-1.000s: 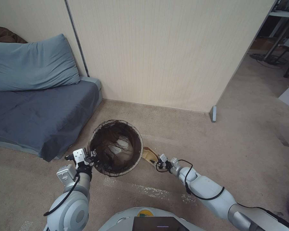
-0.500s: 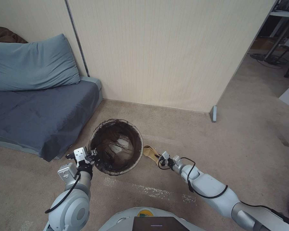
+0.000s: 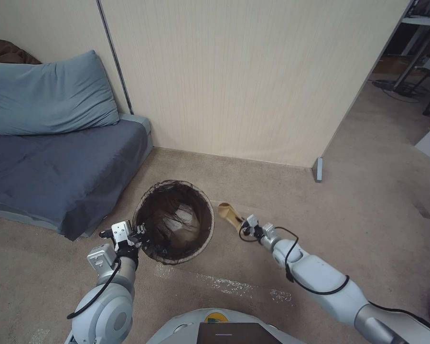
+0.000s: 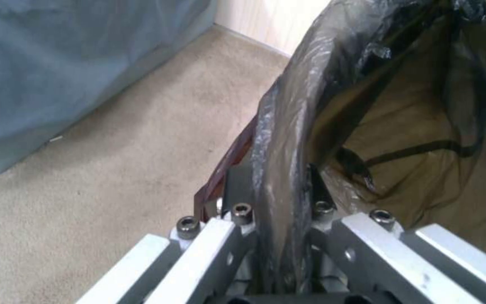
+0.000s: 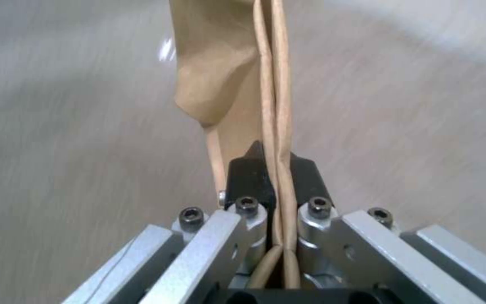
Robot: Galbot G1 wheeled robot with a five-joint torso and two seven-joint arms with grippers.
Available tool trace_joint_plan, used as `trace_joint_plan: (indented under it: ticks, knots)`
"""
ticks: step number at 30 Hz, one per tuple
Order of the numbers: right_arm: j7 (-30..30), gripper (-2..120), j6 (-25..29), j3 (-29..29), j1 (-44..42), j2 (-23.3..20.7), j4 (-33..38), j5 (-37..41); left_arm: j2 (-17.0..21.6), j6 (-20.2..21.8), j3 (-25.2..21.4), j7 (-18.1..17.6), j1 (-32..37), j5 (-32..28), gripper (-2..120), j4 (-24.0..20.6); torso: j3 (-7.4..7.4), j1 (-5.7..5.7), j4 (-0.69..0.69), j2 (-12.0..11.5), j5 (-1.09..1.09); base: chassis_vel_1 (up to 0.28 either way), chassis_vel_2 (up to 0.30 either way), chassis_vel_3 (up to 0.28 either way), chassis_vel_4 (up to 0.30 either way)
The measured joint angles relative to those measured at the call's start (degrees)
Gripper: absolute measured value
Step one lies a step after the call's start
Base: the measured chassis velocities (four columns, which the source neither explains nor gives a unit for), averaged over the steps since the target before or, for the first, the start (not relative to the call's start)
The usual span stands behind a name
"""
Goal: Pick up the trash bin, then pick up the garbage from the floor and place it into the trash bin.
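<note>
Currently my left gripper [image 3: 139,232] pinches the trash bin [image 3: 173,220] rim, while my right gripper [image 3: 244,223], clamping the tan paper [image 3: 230,214], sits just right of the bin's opening.

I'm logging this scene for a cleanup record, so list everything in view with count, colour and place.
Round pale-rimmed trash bin with dark brown liner: one, on the carpet in front of the robot, rim pinched by the left tool.
Tan paper piece: one, clamped in the right tool, right of the bin.
Blue-grey pillow: one, on the sofa against the wall.
Dark blue-grey sofa: one, far left.
Beige wall panel: one, behind the bin.
Beige carpet: one, covering the floor.
White tape strip: one, on the carpet near the robot's base.
Left tool: one, silver, shut on the bin's near-left rim.
Right tool: one, silver with black pads, shut on the paper.
</note>
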Motion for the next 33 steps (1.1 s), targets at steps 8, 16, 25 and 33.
trace_joint_plan:
  ticks: [8, 16, 25, 33]
  knots:
    - [6.91, 0, -1.3, 11.1, -3.78, -3.81, 14.0, 1.56, 0.5, 0.2, 0.74, 0.17, 0.44, 0.09, 0, 0.35, 0.0, 0.0, 0.0, 0.0, 0.01, 0.0, 0.0, 0.0, 0.0]
    - [10.33, 0, -0.52, 21.77, -7.24, -5.47, 27.26, 3.0, 1.24, 1.12, 1.93, 0.07, 0.69, -0.68, 0, 0.65, 0.0, 0.0, 0.02, 0.0, 0.01, 0.0, 0.0, 0.0, 0.0]
    - [8.95, 0, 0.37, 31.32, -11.14, -8.66, 43.27, 6.57, 2.38, 1.98, 3.12, 0.29, 0.17, -0.82, 0, 1.28, -0.01, 0.0, 0.0, -0.01, 0.01, 0.0, 0.0, 0.0, 0.0]
    - [6.65, 0, 0.44, 33.8, -12.58, -10.86, 50.81, 9.76, 3.0, 2.44, 3.47, 0.42, -0.53, -1.01, 0, 1.55, -0.01, 0.0, 0.0, 0.0, 0.0, 0.0, 0.0, 0.0, 0.0]
